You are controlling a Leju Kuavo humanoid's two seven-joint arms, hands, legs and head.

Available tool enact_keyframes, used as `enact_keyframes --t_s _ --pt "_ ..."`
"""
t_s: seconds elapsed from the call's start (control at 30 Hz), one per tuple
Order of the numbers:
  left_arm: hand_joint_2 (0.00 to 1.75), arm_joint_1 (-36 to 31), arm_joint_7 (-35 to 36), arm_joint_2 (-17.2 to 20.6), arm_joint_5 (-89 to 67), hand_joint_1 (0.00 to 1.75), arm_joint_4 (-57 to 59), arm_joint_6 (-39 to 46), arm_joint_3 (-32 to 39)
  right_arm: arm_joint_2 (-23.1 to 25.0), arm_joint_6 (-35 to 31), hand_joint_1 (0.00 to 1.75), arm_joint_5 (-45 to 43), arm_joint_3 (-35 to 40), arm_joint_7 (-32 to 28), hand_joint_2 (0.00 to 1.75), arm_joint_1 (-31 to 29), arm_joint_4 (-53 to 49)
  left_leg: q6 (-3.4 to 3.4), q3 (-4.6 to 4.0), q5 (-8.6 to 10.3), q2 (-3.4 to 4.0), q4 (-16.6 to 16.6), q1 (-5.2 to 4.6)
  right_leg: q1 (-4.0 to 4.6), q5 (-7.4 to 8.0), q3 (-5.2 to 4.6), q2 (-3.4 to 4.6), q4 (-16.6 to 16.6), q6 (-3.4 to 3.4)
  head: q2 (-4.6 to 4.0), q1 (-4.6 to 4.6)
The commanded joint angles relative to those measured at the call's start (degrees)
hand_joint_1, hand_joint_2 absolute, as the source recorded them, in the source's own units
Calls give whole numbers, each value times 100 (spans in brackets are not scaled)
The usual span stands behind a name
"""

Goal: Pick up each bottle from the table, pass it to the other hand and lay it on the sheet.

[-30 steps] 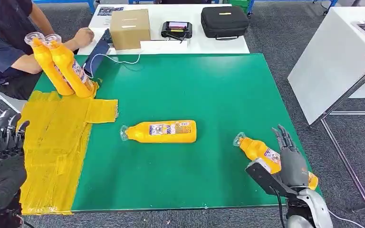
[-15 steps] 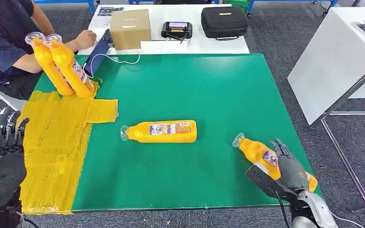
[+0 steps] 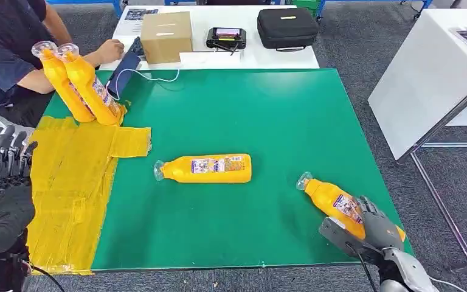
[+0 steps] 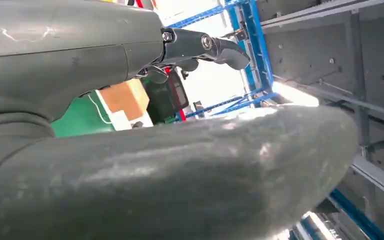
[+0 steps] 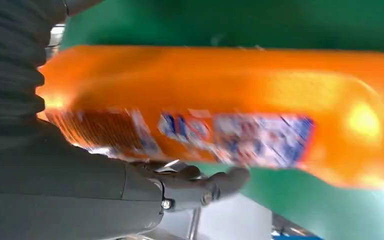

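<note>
Orange bottle (image 3: 334,201) lies half-hidden under the right robot hand (image 3: 377,226) (grip unclear); left robot hand (image 3: 3,182) spread, empty.

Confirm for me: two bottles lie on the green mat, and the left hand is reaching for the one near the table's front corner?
Wrong hand. It is the right hand at the corner bottle, as the head view shows. The left hand is raised beside the yellow sheet. The other bottle lies mid-mat.

Right hand (image 3: 377,228) low at the near right corner of the table (image 3: 267,109), fingers open over a bottle (image 3: 334,201) there. Left hand (image 3: 3,176) raised off the table's left edge, fingers upright, apart, holding nothing.
</note>
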Motion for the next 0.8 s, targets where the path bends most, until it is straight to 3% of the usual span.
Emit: enact_keyframes --t_s 0.03,0.33,0.57,0.6,0.67,0.77,0.8 --pt "0 -131 -41 -45 18 0 411 28 -138 -88 13 0 3 -98 45 175 177 448 -9 26 -6 -16 -6 8 6 -7 34 12 -13 -13 0 -2" --pt "0 -300 31 -27 67 0 429 22 -194 -141 220 0 23 -83 235 175 184 363 -5 8 1 -11 -3 5 4 -1 12 3 -6 -7 0 0" --pt "0 -600 112 46 124 0 754 -16 -432 -855 759 0 277 35 771 175 1039 210 -4 18 -1 -32 -1 6 4 -7 16 -11 -8 -8 0 0" --pt "0 -673 114 53 130 0 845 -7 -464 -983 748 175 253 38 764 175 1220 207 -6 24 -4 -47 0 9 5 -13 33 -18 -10 -12 0 0" --pt "0 -769 81 117 152 0 960 11 -549 -1099 623 175 125 37 740 175 1488 220 4 30 -5 -49 -2 4 1 -12 -7 -30 -11 -8 0 -2" --pt "0 -773 69 175 190 0 1001 37 -571 -1210 611 175 -70 226 758 175 1516 295 8 46 -16 -67 -4 8 4 -20 10 -33 -21 -11 0 2" --pt "0 -771 69 193 212 0 993 33 -578 -1287 613 175 -192 319 759 175 1521 272 10 47 -18 -41 -4 10 7 -14 7 -15 -25 -8 0 2"
